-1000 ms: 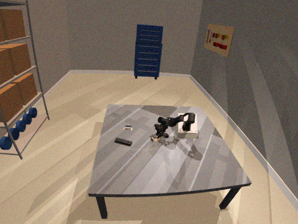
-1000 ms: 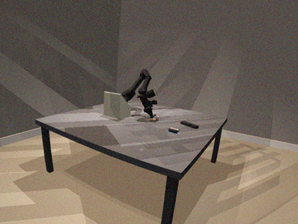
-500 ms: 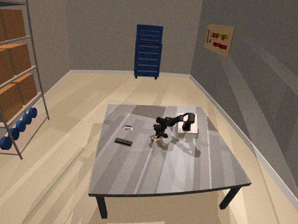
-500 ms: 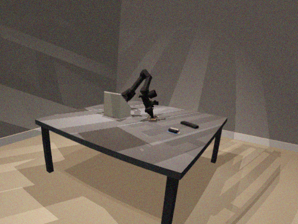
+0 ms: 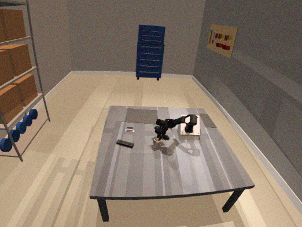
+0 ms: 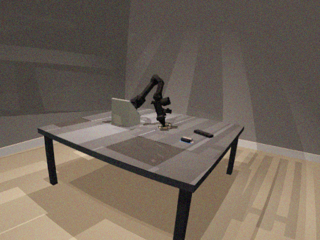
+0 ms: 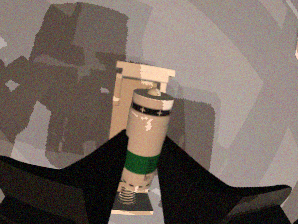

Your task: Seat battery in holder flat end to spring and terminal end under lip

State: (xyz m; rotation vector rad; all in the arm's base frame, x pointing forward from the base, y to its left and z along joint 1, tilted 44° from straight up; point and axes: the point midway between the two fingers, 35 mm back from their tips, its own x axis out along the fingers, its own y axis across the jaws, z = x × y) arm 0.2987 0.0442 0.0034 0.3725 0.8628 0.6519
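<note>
My gripper (image 7: 143, 138) (image 5: 161, 139) (image 6: 163, 125) is shut on the battery, with one black finger on each side. The battery (image 7: 144, 125) is pale with a green band and a black band marked with plus signs. Its terminal end points to the lip and its flat end to the spring. It looks slightly askew to the holder, over its right part; how high it sits cannot be told. The pale holder (image 7: 118, 117) (image 6: 169, 127) stands on the table under the gripper. Its lip (image 7: 142, 68) is uncovered at the top; its coiled spring (image 7: 127, 195) shows past the flat end.
On the table (image 5: 139, 176) (image 6: 144, 150) lie a black bar (image 5: 125, 143) (image 6: 203, 133) and a small pale, dark and blue object (image 5: 129, 130) (image 6: 186, 139), both away from the holder. The arm stands on a pale base block (image 5: 185, 132) (image 6: 122, 113).
</note>
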